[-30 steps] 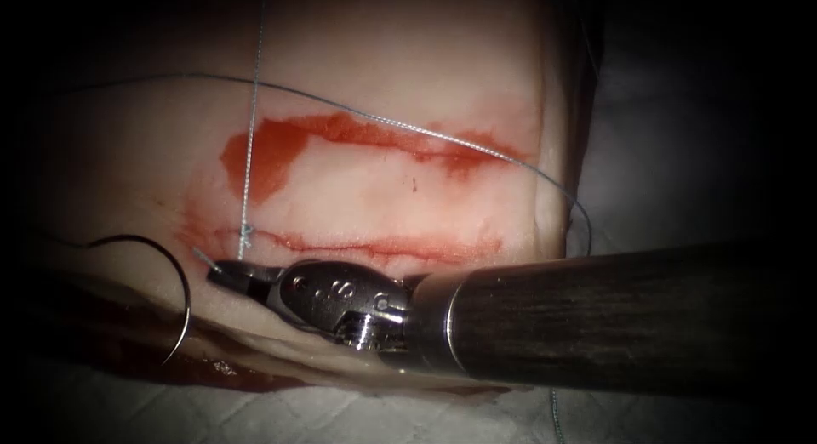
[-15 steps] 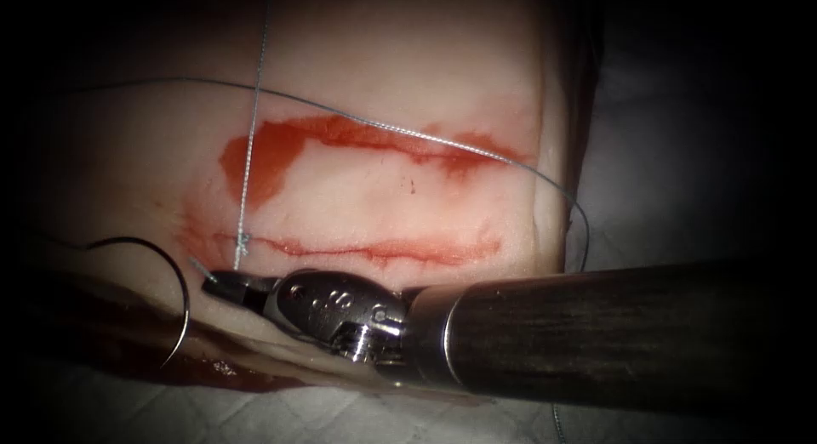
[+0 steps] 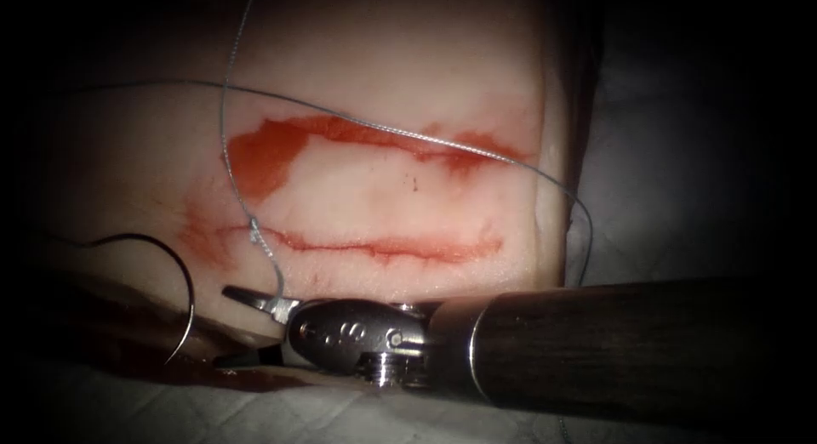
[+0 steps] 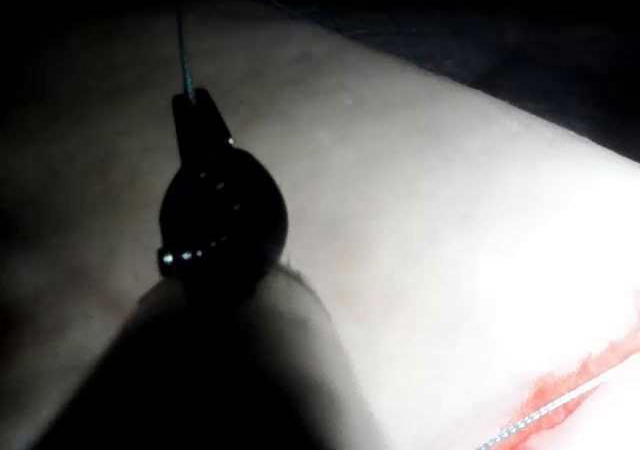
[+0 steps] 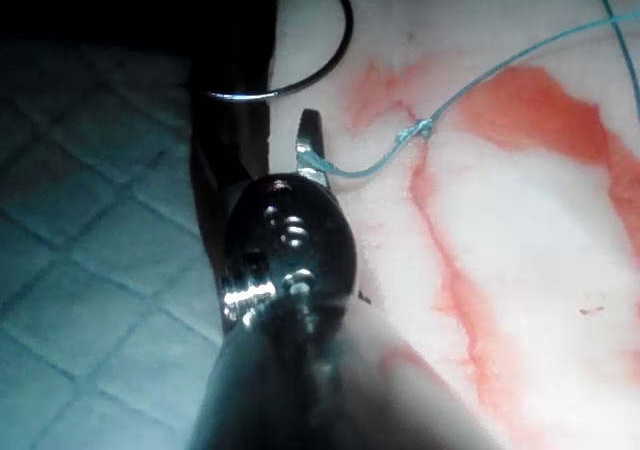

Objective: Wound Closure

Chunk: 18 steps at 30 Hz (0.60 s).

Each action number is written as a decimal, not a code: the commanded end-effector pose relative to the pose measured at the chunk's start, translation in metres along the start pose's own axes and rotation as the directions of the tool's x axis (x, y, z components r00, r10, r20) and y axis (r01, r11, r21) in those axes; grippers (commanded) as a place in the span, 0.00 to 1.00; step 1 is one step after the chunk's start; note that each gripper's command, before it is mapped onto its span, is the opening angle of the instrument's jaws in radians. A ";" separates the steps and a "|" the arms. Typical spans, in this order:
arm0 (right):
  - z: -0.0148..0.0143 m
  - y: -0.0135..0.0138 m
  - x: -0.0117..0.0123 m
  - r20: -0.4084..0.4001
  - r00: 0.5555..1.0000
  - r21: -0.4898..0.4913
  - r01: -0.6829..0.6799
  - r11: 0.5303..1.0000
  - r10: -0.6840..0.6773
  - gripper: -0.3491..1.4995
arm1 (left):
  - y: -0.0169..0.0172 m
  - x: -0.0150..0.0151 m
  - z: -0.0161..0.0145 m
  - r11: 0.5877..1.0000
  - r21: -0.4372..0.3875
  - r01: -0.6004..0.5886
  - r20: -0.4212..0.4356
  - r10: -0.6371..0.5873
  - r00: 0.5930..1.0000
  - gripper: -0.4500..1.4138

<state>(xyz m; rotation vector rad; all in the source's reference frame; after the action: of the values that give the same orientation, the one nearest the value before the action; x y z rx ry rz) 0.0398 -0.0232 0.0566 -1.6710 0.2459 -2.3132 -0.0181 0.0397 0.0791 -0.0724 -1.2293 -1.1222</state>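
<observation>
My right tool [image 3: 234, 327] lies low across the tissue's [image 3: 383, 70] front edge, just below the cut [image 3: 383, 247]. Its jaws stand open and hold nothing. A knot [image 3: 254, 231] sits at the cut's left end, and its short thread tail [image 3: 274, 270] curls down to the base of the upper jaw. The right wrist view has the same open tool [image 5: 265, 140] with the tail [image 5: 350, 168] resting against one jaw. The curved needle [image 3: 183, 282] lies unheld to the left of the tool. My left tool [image 4: 190, 105] is shut on the thread [image 4: 183, 50] that rises from the knot.
A long strand of thread [image 3: 408, 131] crosses the tissue over a smear of red fluid [image 3: 264, 155] and drops over its right edge. The right tool's dark shaft [image 3: 638, 342] covers the front right. White quilted cloth [image 3: 170, 410] lies under the tissue.
The right tool's jaws have opened and let go of the short thread tail, and the tool has dropped slightly. The strand from the knot upward, taut before, now bows leftward.
</observation>
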 end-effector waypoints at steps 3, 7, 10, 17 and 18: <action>-0.0031 -0.0022 -0.0024 0.036 0.997 0.092 -0.066 0.994 0.063 0.94 | -0.0023 -0.0032 -0.0038 0.997 0.030 0.077 0.033 -0.078 0.996 0.00; -0.0057 -0.0038 -0.0038 0.040 0.981 0.227 -0.194 0.954 0.190 0.88 | -0.0043 -0.0089 -0.0067 0.991 0.056 0.120 0.105 -0.125 0.986 0.00; -0.0076 -0.0047 -0.0042 0.088 0.959 0.296 -0.282 0.913 0.268 0.78 | -0.0072 -0.0118 -0.0079 0.987 0.072 0.144 0.139 -0.153 0.978 0.00; -0.0109 -0.0075 -0.0048 0.157 0.926 0.326 -0.377 0.867 0.344 0.84 | -0.0122 -0.0140 -0.0028 0.961 0.180 0.208 0.129 -0.233 0.964 0.00; -0.0109 -0.0075 -0.0048 0.157 0.926 0.326 -0.377 0.867 0.344 0.84 | -0.0122 -0.0140 -0.0028 0.961 0.180 0.208 0.129 -0.233 0.964 0.00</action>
<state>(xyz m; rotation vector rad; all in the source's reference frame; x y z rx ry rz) 0.0290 -0.0147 0.0504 -1.3997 0.0993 -1.8612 -0.0237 0.0402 0.0609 0.1299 -1.4984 -1.2133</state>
